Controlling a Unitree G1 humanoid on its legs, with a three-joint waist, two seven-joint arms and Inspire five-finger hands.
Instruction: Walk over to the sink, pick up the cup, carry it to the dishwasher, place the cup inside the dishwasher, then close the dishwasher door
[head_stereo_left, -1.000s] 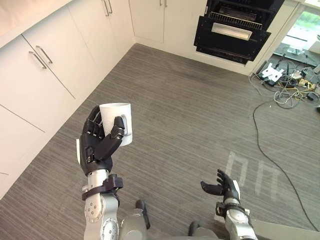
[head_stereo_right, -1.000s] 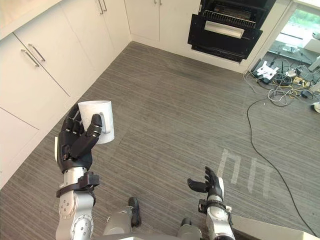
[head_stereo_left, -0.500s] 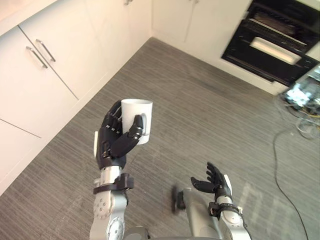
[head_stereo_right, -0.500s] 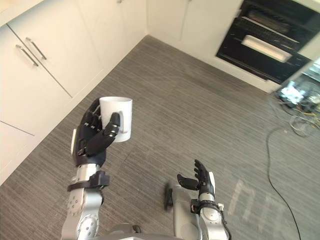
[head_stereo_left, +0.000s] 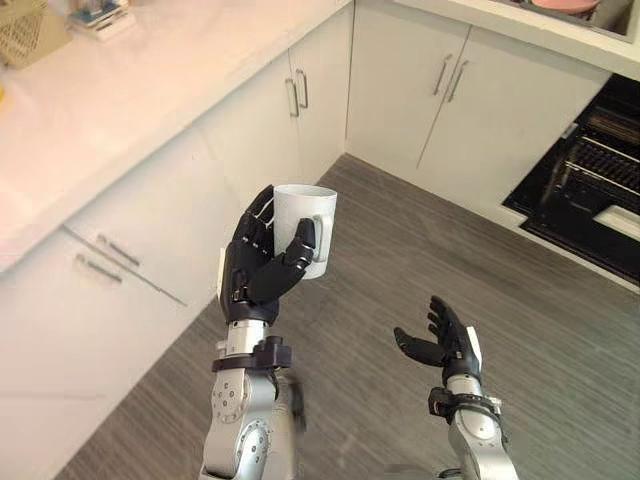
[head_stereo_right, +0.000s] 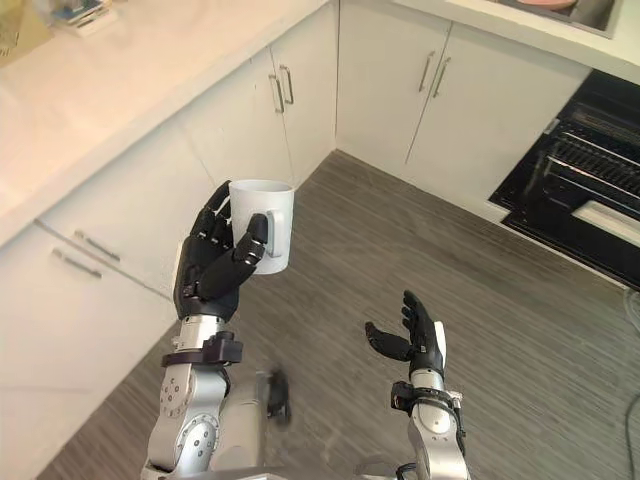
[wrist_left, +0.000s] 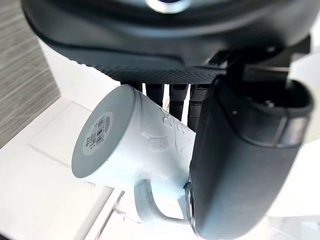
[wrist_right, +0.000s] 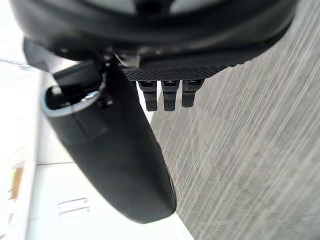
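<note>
Running along the left, white cabinets (head_stereo_left: 180, 200) are carrying a pale counter (head_stereo_left: 130, 90); a black appliance (head_stereo_right: 580, 180) is sitting far right, door dropped open, grey floor (head_stereo_left: 560, 340) between. The left hand (head_stereo_left: 258, 272) is clamping fingers and thumb round the white cup (head_stereo_left: 308, 225), raised over the floor. The right hand (head_stereo_left: 447, 340) is hanging empty, fingers spread. The cup is standing upright, mouth up, handle by the thumb.

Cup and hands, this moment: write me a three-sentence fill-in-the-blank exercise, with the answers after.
1. The left hand grips the white cup with its rim facing ____.
2. The right hand is open and holds ____.
3. The black dishwasher, ahead on the right, has its door ____.
Answers: up; nothing; open.
</note>
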